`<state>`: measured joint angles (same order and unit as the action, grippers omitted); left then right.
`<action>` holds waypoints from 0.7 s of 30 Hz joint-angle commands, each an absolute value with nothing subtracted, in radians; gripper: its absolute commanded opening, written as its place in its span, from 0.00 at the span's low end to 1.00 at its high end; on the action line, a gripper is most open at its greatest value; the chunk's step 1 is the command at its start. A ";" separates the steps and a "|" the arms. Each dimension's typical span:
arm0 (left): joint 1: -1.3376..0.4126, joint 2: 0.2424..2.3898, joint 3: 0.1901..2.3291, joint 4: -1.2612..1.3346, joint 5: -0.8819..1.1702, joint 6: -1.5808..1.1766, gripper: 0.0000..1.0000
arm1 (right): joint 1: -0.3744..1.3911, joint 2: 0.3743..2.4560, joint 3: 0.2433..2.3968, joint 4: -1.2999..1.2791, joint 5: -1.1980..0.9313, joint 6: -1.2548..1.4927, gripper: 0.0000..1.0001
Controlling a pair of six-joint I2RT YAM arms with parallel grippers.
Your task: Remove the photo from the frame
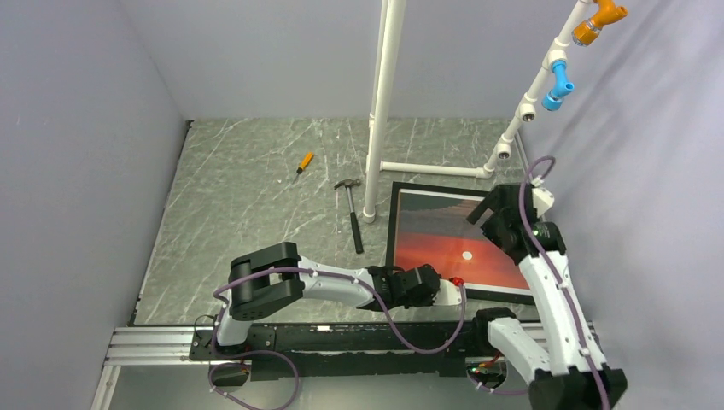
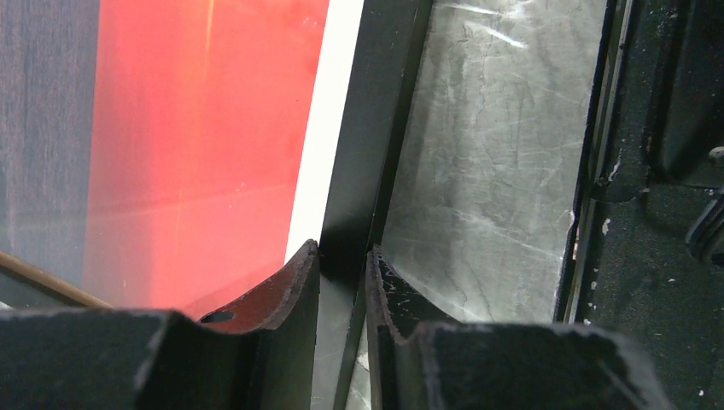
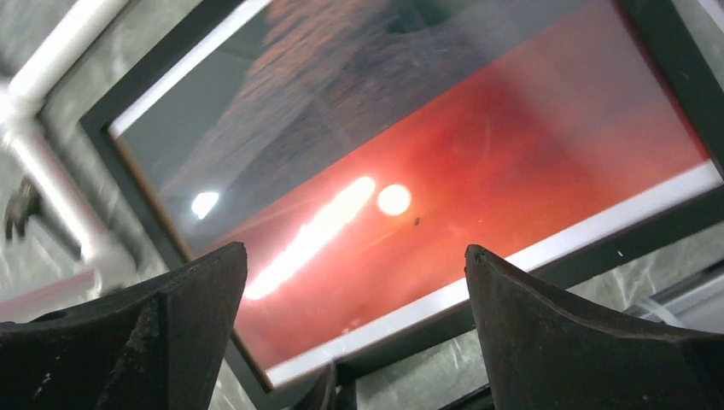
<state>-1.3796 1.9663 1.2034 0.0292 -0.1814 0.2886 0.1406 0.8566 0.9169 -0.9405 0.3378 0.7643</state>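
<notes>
The frame (image 1: 392, 226) lay flat on the grey marbled worktop (image 1: 248, 196), right of centre and just beyond the arms' bases. The photo (image 1: 452, 243) sat inside it, face up. Its red-orange part and white margin lay toward the near edge, and its darker part toward the far side.

The left arm stretched rightward along the near edge. The left gripper (image 2: 341, 265) was at the frame's near border, close to the near left corner. Its fingers (image 2: 290, 290) were drawn close together and straddled the black border, one over the print side and the other over bare worktop. They were pinching the border.

The right gripper (image 3: 356, 252) hung above the right part of the photo. Its fingers (image 3: 196, 299) were spread wide, held nothing and were not touching the glass. The small white sun showed between them in the wrist view.

A black-handled hammer (image 1: 350, 213) lay just left of the frame, and a small orange-handled screwdriver (image 1: 304, 162) lay farther back. A white pipe stand (image 1: 384, 94) rose beside the frame's far left corner
</notes>
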 commanded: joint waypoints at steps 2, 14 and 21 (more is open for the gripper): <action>-1.378 1.944 1.270 -0.043 -0.226 0.236 0.00 | -0.188 0.998 0.907 -0.886 0.168 0.737 1.00; -1.368 1.860 1.315 -0.108 -0.224 0.163 0.03 | -0.338 0.925 0.912 -0.917 0.151 0.647 1.00; -1.288 1.649 1.187 -0.102 -0.139 -0.051 0.65 | -0.247 0.931 0.866 -0.791 -0.151 0.493 1.00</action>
